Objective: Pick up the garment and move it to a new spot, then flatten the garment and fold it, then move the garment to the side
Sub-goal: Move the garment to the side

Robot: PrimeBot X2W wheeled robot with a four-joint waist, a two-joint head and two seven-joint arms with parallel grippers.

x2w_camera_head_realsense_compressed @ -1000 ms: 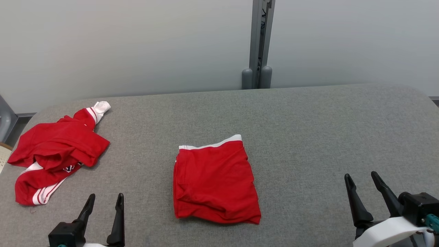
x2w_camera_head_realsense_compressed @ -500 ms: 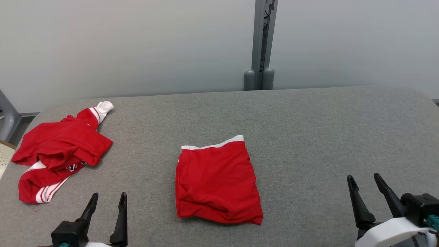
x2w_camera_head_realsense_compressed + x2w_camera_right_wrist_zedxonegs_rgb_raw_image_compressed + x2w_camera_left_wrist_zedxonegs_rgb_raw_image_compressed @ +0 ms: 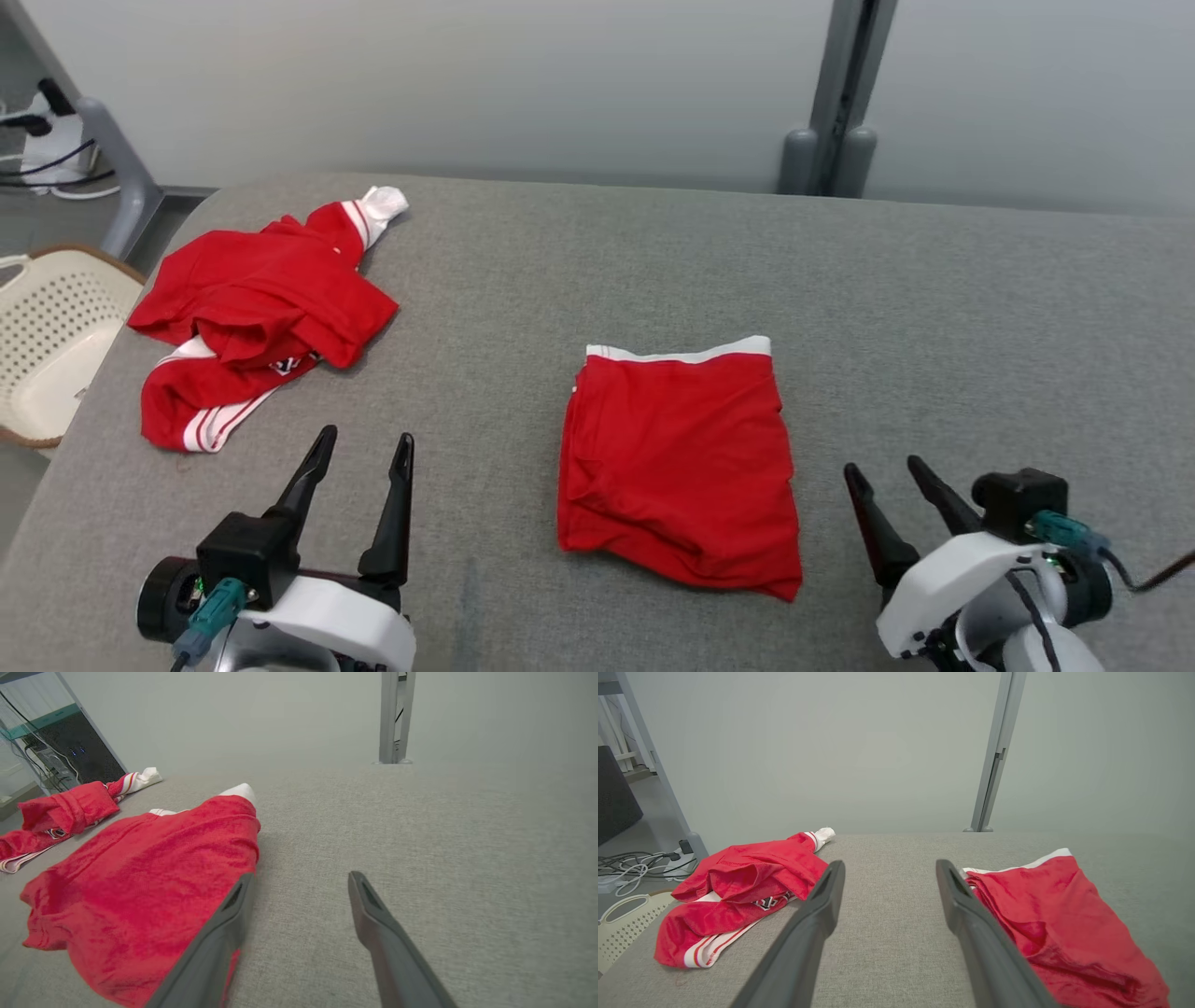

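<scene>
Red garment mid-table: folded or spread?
Folded. The middle red garment lies as a compact rectangle, layered edges stacked along its left side, white band at the far edge.

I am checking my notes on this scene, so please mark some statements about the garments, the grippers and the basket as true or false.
1. The folded red garment lies on the grey table. True.
2. The left gripper is shut on cloth. False: it is open and empty.
3. The crumpled red garment lies near the table's far left corner. True.
4. The right gripper holds the folded red garment. False: it is open, beside it.
5. The pale basket stands on the table. False: it stands off the table's left edge.
</scene>
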